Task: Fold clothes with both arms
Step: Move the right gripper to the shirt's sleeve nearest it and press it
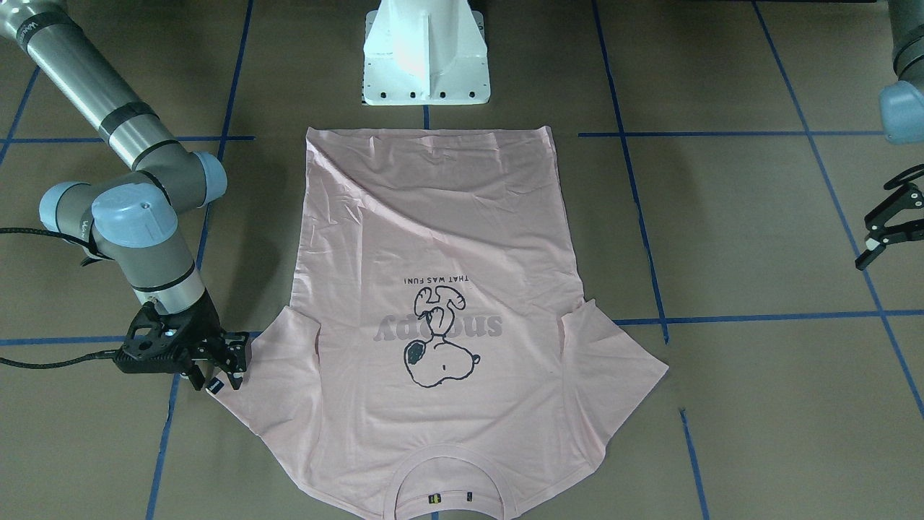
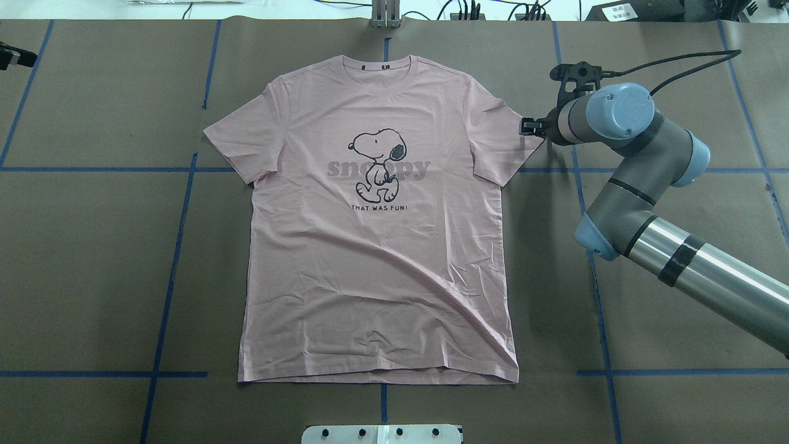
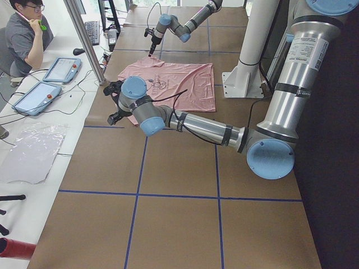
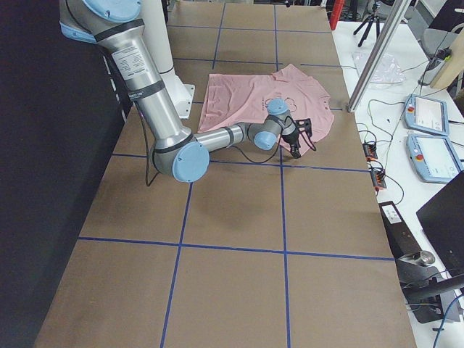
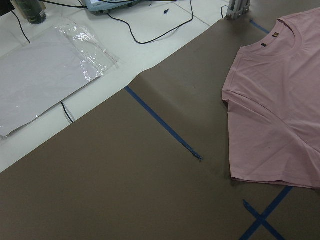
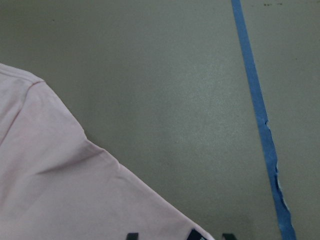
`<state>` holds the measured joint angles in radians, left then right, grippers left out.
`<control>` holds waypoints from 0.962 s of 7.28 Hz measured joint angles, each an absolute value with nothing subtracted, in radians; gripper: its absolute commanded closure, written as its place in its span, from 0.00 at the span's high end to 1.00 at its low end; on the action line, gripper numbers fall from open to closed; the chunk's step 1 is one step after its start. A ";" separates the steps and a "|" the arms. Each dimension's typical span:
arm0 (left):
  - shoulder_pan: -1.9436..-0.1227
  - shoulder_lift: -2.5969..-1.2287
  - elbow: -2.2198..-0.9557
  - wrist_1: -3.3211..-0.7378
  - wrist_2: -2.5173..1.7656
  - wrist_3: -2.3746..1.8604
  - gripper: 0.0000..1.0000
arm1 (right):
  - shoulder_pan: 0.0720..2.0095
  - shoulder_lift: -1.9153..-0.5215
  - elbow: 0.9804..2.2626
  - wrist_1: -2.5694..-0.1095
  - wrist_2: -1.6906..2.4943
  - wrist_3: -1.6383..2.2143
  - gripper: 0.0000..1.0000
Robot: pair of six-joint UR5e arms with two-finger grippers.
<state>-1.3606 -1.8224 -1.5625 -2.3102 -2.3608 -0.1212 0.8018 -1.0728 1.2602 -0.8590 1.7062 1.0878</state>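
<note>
My right claw (image 1: 224, 368), spread low at the Snoopy T-shirt's (image 1: 433, 217) sleeve tip (image 1: 249, 375), may nip only hem or brown paper (image 1: 180, 448), while my open left claw (image 1: 870, 245) hangs well apart.

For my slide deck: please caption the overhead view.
Pink Snoopy T-shirt spread flat on the table, right gripper at its sleeve edge.
</note>
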 measured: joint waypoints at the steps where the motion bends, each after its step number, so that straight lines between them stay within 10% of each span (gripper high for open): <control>1: -1.361 -1.822 -1.562 -2.310 -2.361 -0.121 1.00 | 0.801 -1.073 1.260 -0.859 1.706 1.088 0.32; 4: -1.361 -1.821 -1.562 -2.311 -2.361 -0.120 1.00 | 0.802 -1.075 1.253 -0.860 1.706 1.089 0.00; 7: -1.362 -1.820 -1.564 -2.312 -2.361 -0.119 1.00 | 0.809 -1.067 1.262 -0.870 1.706 1.093 0.00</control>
